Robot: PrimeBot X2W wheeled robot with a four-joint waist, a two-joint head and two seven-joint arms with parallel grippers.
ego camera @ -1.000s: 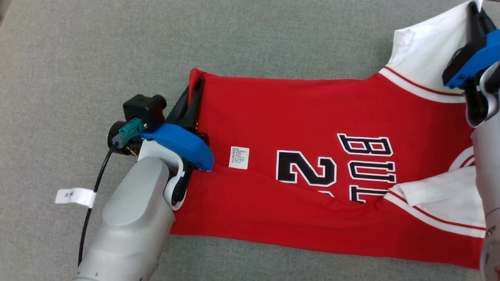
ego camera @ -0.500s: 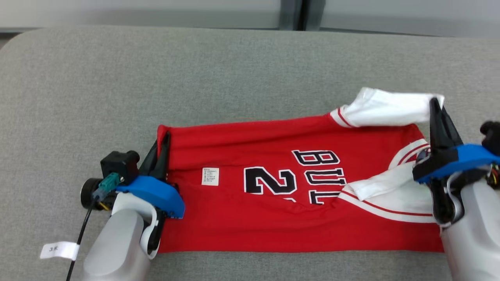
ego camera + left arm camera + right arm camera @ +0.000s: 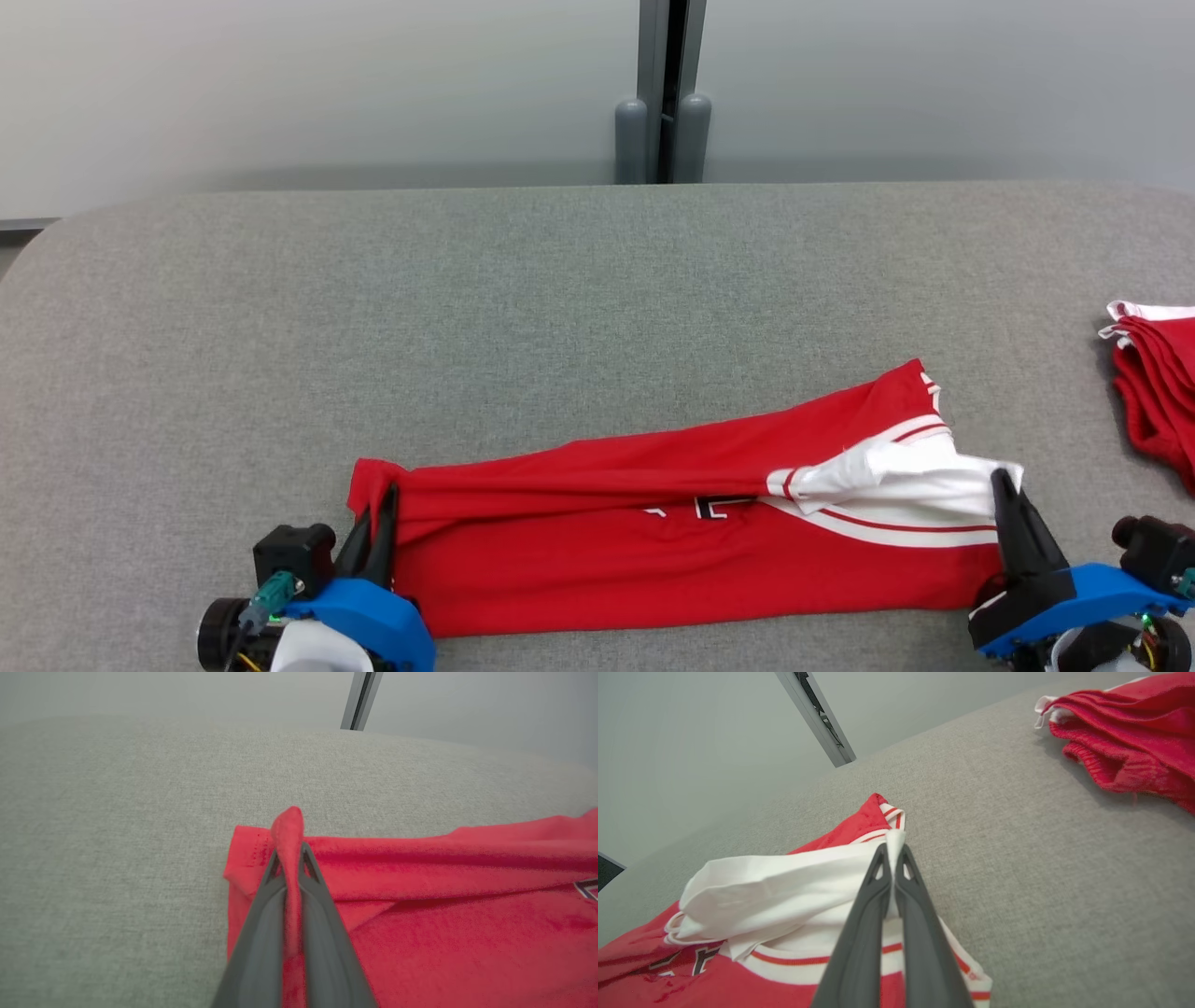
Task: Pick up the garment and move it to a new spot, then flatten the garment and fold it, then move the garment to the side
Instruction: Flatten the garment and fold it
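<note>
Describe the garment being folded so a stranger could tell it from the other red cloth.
Start at the grey table: along its near edge a long red jersey lies stretched between the left gripper and right gripper, both clamped on it. Unlike the bunched red pile at the right edge, it shows a white sleeve with red stripes and black lettering peeking from its fold.

Left hand (image 3: 381, 506), right hand (image 3: 1001, 482) pinch jersey (image 3: 607, 569) ends.
</note>
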